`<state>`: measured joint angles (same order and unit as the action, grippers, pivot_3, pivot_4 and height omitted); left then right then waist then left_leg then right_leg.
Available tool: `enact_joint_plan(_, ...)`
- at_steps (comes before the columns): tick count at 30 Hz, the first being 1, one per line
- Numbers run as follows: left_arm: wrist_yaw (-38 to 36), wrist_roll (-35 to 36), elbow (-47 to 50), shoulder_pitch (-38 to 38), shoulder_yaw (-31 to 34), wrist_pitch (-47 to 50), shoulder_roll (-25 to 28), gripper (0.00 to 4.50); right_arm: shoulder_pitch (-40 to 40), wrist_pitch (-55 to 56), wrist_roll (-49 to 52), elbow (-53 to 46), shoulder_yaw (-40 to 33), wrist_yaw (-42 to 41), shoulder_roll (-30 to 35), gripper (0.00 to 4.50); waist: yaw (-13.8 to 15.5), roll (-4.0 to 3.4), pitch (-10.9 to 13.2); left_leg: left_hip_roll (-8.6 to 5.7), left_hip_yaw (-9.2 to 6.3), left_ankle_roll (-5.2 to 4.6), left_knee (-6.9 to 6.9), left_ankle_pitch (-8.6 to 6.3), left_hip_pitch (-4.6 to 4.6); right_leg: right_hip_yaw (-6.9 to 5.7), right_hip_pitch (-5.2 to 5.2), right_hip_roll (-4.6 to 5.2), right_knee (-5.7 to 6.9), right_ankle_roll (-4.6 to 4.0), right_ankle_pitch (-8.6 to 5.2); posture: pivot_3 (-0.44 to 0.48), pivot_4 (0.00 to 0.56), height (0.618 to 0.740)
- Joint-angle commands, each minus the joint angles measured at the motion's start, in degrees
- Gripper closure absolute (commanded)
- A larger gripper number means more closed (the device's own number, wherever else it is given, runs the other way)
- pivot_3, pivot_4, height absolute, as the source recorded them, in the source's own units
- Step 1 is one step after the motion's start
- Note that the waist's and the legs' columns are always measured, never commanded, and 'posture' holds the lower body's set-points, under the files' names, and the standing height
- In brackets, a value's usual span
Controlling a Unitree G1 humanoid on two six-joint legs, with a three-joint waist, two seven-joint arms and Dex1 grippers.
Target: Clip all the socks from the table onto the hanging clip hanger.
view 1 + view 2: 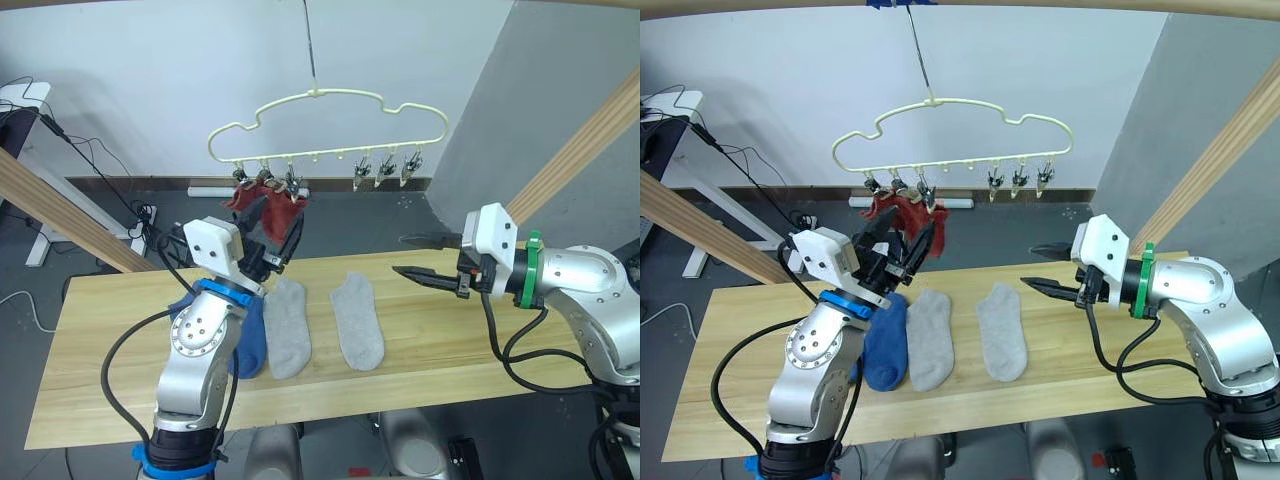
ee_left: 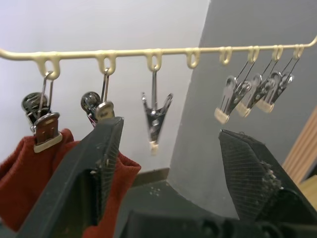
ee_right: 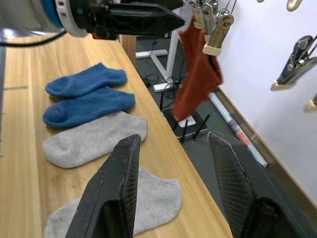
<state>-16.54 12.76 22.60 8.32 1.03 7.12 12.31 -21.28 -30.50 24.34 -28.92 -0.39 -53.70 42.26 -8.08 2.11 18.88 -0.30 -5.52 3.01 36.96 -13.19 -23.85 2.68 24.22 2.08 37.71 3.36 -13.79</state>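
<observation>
**Red socks clipped, four on the table**

While my left gripper is raised at centre-left of the head view, just below the hanger, its fingers stand apart and hold nothing. In its wrist view the fingers frame an empty clip in mid-frame, with red sock hanging from the clips at lower left. More empty clips are bunched at upper right.

My right gripper reaches in from the right of the head view, above the table and beside the right grey sock; its fingers are spread and empty too.

On the table, a blue sock, a grey sock and the other grey one lie side by side in mid-frame. My right wrist view shows a second blue sock at upper left, next to the first.
</observation>
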Motion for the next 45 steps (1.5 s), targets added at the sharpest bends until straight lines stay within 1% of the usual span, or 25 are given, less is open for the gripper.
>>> enact_joint_plan(1, 0.93, -1.54, 0.42, 0.22, -0.8, -1.93, -0.83, 2.25, 0.22, -0.28, 1.76, -2.37, -2.2, 0.5, 0.87, 2.24, -0.01, 0.0, 0.0, 0.0, 0.0, 0.0, 0.0, 0.0, 0.0, 0.0, 0.0, 0.0, 0.0, 0.0, 0.0, -0.304, 0.314, 0.74)
enact_joint_plan(2, 1.26, -2.02, 0.12, 0.46, -0.9, -2.1, -1.08, 2.56, 0.16, -0.5, 2.02, -2.37, -2.31, 0.65, 0.91, 2.24, -0.05, 0.0, 0.0, 0.0, 0.0, 0.0, 0.01, 0.0, 0.0, 0.0, 0.0, 0.0, 0.0, 0.0, 0.0, -0.305, 0.313, 0.74)
enact_joint_plan(14, 3.03, -2.88, -5.56, 4.76, -0.19, -2.24, -3.34, 2.56, -0.54, -2.11, 4.13, -2.84, -2.85, 1.84, 1.99, 2.24, -0.09, 0.0, 0.0, 0.0, -0.01, 0.0, 0.01, 0.0, 0.0, -0.03, -0.01, -0.01, 0.01, 0.01, -0.01, -0.313, 0.314, 0.74)
enact_joint_plan(23, 1.61, -2.6, -12.2, 10.06, 0.94, -4.4, -2.67, 2.56, -1.22, -2.82, 5.39, -3.46, -2.87, 2.83, 2.48, 2.24, -0.18, 0.0, 0.0, 0.0, 0.0, 0.0, 0.03, 0.0, 0.0, -0.02, -0.01, -0.01, 0.02, 0.01, 0.0, -0.318, 0.313, 0.74)
enact_joint_plan(34, -0.51, -1.4, -16.38, 14.32, 1.74, -6.39, -2.56, 2.56, -2.14, -3.66, 6.3, -4.08, -2.81, 3.32, 2.28, 2.24, -0.22, 0.0, 0.0, 0.0, -0.01, 0.0, 0.04, 0.0, 0.0, -0.04, -0.02, -0.01, 0.04, 0.0, 0.0, -0.328, 0.312, 0.74)
enact_joint_plan(45, 0.29, -1.42, -15.26, 14.52, 1.8, -6.09, -3.57, 2.56, -2.3, -4.09, 7.5, -4.35, -2.88, 3.51, 2.72, 2.24, -0.24, 0.0, 0.0, -0.01, -0.02, 0.0, 0.03, 0.0, -0.01, -0.04, -0.02, 0.0, 0.04, 0.0, 0.01, -0.327, 0.312, 0.74)
